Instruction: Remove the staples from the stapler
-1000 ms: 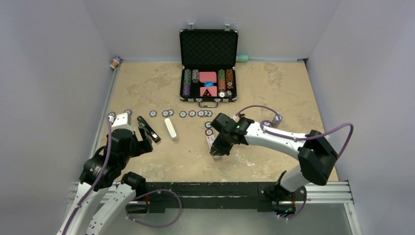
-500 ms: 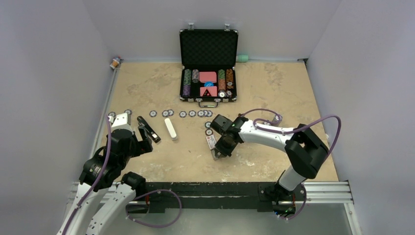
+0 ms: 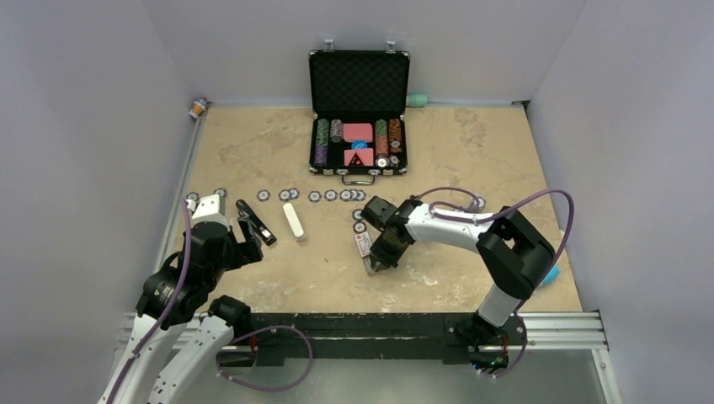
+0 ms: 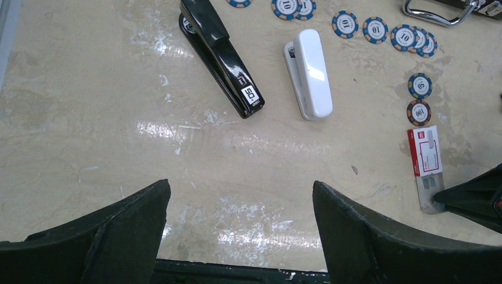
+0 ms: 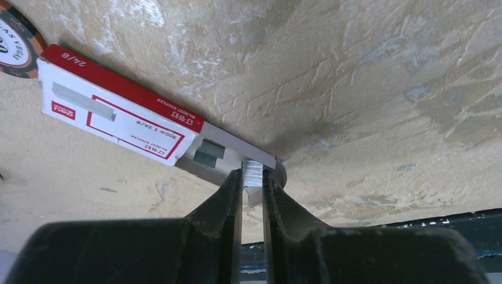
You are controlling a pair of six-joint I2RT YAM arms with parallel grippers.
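Centrally, right gripper (image 5: 253, 176) pinching a short strip of staples (image 5: 253, 169) at the slid-out tray (image 5: 237, 144) of a red-and-white box (image 5: 118, 112), more staples inside the tray, left gripper (image 4: 240, 195) spread wide over the table (image 4: 89, 118), black stapler (image 4: 220, 56) lying shut beyond it, open case (image 3: 359, 80) holding stacked chips (image 3: 322, 139) at the back.

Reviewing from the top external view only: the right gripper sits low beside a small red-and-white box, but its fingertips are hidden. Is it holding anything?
Observer: Yes. The right wrist view shows the right gripper shut on a short silvery strip of staples, at the open end of the red-and-white cardboard staple box.
Operator: Is the slim black stapler open?
Observer: The left wrist view shows the slim black stapler lying closed on the table, apart from the white oblong bar.
Operator: And the left gripper?
Observer: The left gripper is open, with nothing between its fingers.
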